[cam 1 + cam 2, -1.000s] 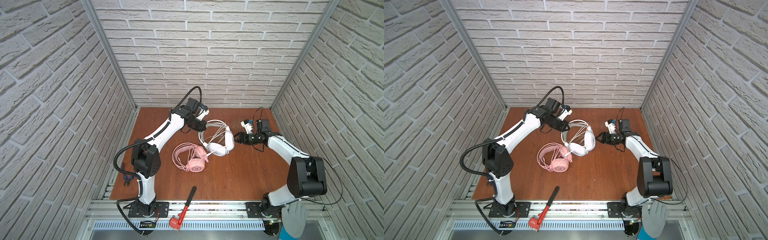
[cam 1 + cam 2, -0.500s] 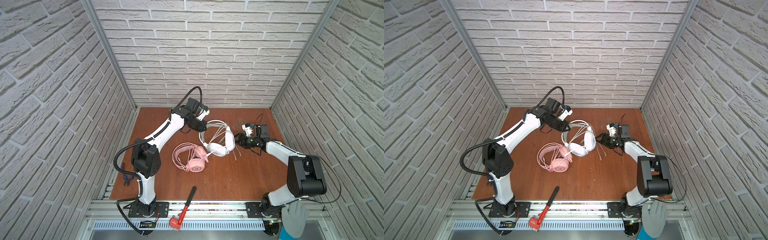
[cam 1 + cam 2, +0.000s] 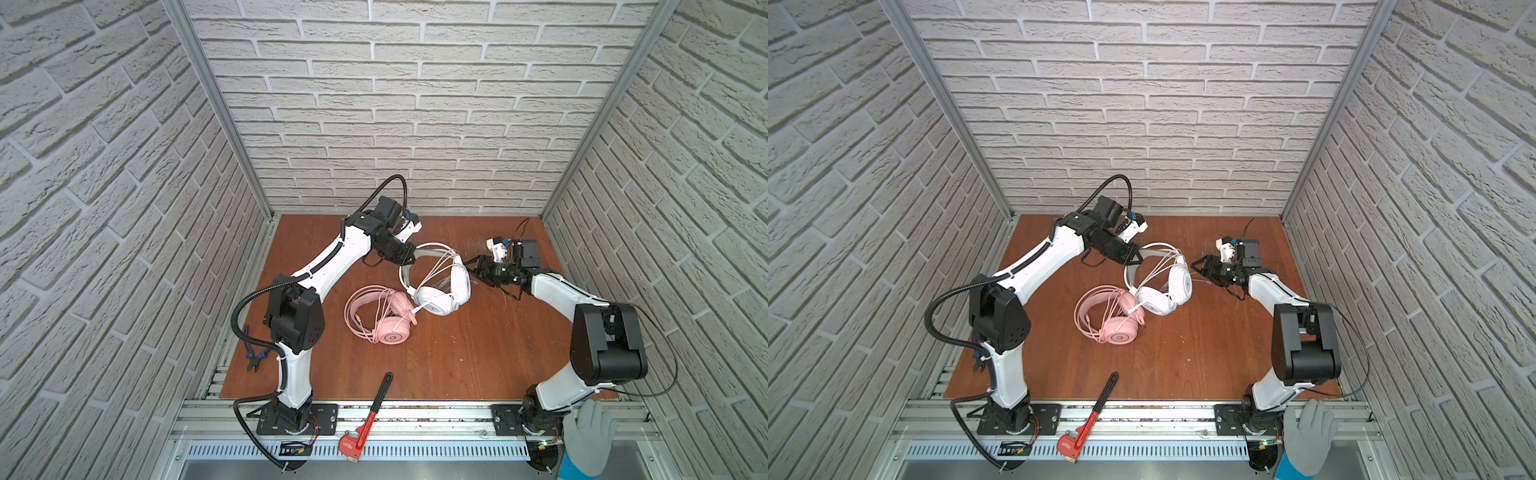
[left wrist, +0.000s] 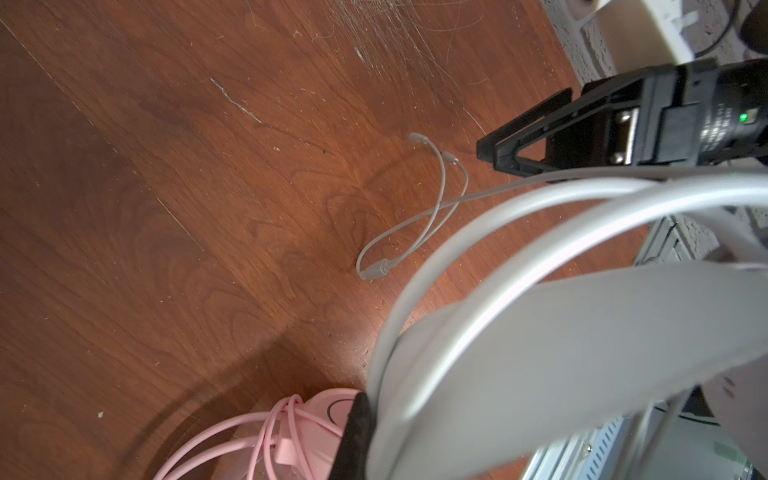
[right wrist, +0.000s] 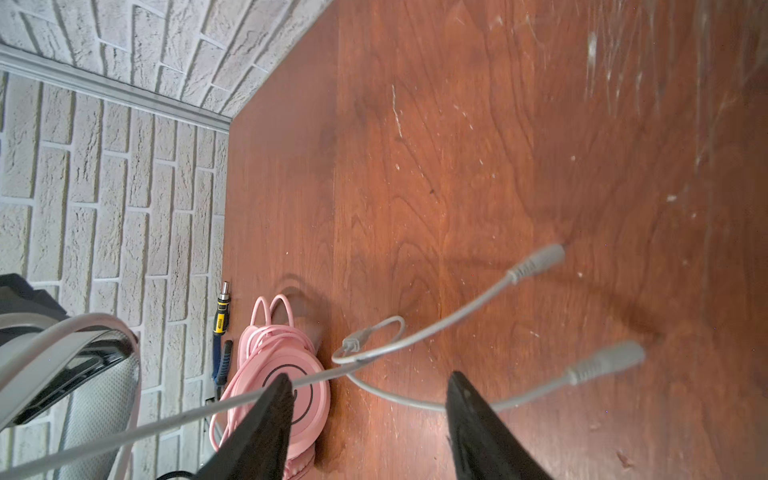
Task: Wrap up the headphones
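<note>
Headband duty falls to the left claw (image 3: 408,258): it is clamped shut on the white headset (image 3: 442,291) at the band's 10 o'clock end, a little back of the desk (image 3: 457,365) centre, toward 12. Just beside it, at 7 o'clock, lies the pink headset (image 3: 384,318), cord bundled round it, so that one looks finished.

Over to the right claw (image 3: 473,266). It sits just beside the white ear cup at 3 o'clock, nose pointing to 9, jaws standing wide with nothing in them. The loose cable tail, with its splitter (image 4: 376,271) and two plugs (image 5: 536,261), hangs above the wood by and beyond that opening. From the right wrist camera, a strand runs past one fingertip (image 5: 266,415) and on across the gap, so its long axis lies nearly along the closing stroke, not across it.

My read: the right arm is by far the nearer. It probably wants a wrist turn or a lower dip before pinching, or the strand could slip free.
</note>
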`<state>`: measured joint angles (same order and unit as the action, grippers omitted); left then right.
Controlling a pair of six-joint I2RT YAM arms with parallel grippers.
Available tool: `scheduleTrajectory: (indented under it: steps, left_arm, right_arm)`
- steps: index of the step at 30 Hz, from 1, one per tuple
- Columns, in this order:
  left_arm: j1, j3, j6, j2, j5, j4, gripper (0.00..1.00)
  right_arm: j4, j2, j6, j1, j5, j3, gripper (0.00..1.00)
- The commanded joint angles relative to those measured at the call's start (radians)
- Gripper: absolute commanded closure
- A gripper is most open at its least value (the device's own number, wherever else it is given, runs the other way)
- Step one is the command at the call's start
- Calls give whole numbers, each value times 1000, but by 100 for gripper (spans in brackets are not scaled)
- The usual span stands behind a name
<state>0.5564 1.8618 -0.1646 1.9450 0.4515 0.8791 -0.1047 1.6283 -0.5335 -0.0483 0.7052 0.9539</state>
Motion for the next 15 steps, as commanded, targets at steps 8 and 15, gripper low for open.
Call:
scheduleTrajectory:
  steps: [8,15]
  left_arm:
    - [1,58,-34,20,46,-2,100]
    - [1,73,-76,41,62,-36,100]
  right_arm:
    - [175,-173,-72,14,5,-219,40]
    - [398,-324,-213,73,-70,-415,37]
